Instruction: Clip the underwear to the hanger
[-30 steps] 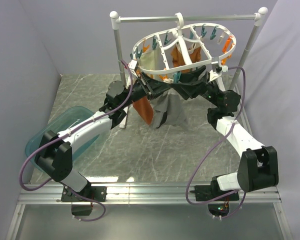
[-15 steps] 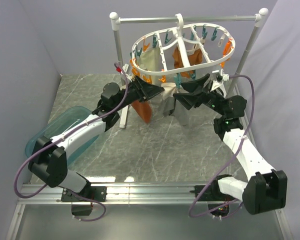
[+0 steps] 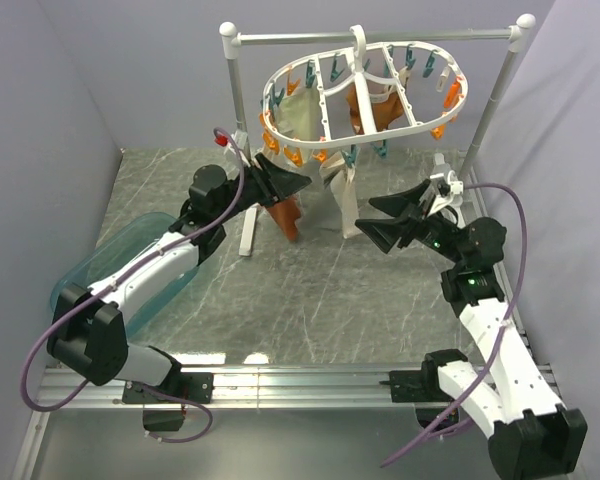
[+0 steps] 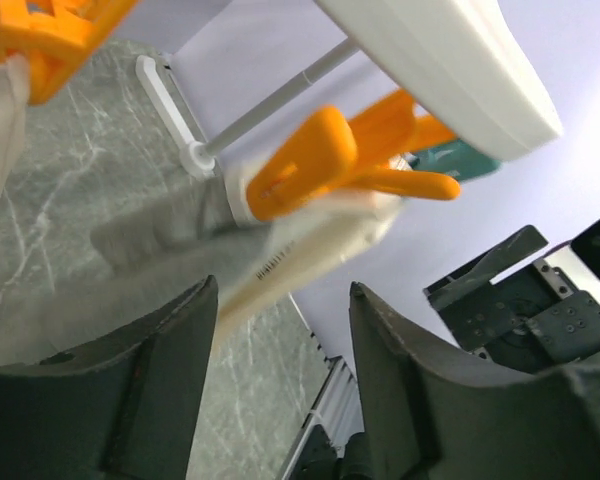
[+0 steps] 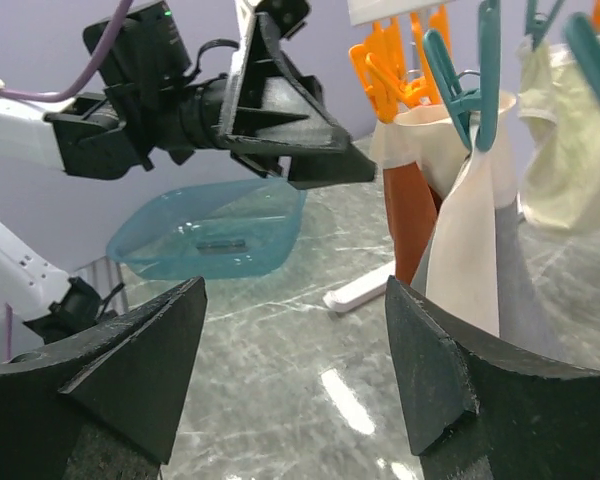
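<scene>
The white oval hanger [image 3: 412,122] hangs by its hook from the rail, with orange and teal pegs around it. The cream-beige and grey underwear [image 3: 344,192] hangs from pegs at the hanger's front edge. In the right wrist view a teal peg [image 5: 486,85] grips the underwear [image 5: 467,250]. In the left wrist view an orange peg [image 4: 325,165] holds the underwear [image 4: 300,235]. My left gripper [image 3: 294,184] is open and empty just left of the cloth. My right gripper [image 3: 373,217] is open and empty to the right of the cloth, apart from it.
A silver rail stand [image 3: 380,38] with white knobs carries the hanger; its white foot [image 3: 247,237] lies on the marble table. A rust-orange garment [image 3: 286,216] and cream garments [image 3: 302,116] hang there too. A teal tub [image 3: 130,262] sits at the left.
Both grippers have let go and drawn back from the hanger, the right one further toward the front right. The underwear now hangs free from the pegs.
</scene>
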Controlling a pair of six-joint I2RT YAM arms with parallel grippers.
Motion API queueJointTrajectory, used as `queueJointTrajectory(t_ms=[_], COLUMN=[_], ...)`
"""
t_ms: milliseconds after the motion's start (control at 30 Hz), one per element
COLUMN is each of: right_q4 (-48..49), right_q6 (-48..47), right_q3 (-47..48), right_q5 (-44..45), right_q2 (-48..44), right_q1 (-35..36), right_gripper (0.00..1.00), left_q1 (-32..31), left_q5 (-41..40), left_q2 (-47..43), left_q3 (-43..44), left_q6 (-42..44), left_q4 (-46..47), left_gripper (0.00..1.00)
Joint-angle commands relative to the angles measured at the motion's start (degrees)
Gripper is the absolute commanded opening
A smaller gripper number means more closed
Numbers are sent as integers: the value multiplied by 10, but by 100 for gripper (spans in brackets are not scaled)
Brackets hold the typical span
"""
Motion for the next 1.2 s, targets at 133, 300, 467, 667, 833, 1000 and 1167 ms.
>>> queueJointTrajectory(t_ms=[133, 300, 467, 667, 833, 1000, 1167], right_q4=[-93, -124, -124, -92, -37, 51, 108], right_q6=[-35, -56, -53, -56, -44, -11, -15], right_q3=[-32, -34, -32, -9, 21, 44, 75], right_q5=[-16, -36, -46, -58, -57, -22, 17], right_q2=[-67, -73, -64, -33, 8, 48, 88], right_q1=[-46, -78, -141, -193, -202, -202, -199], right_gripper=[79, 79, 78, 76, 72, 69, 66], left_q1=[3, 3, -5, -17, -41, -124, -180], left_q5=[33, 60, 97, 136, 147, 92, 36], left_q2=[-53, -82, -120, -198, -242, -228, -180], left_q3=[-28, -57, -84, -134, -138, -91, -43], left_q6=[61, 97, 160, 303, 395, 430, 449], left_q4=[11, 24, 11, -52, -94, -85, -64], left_gripper=[68, 72, 85, 88, 87, 83, 81])
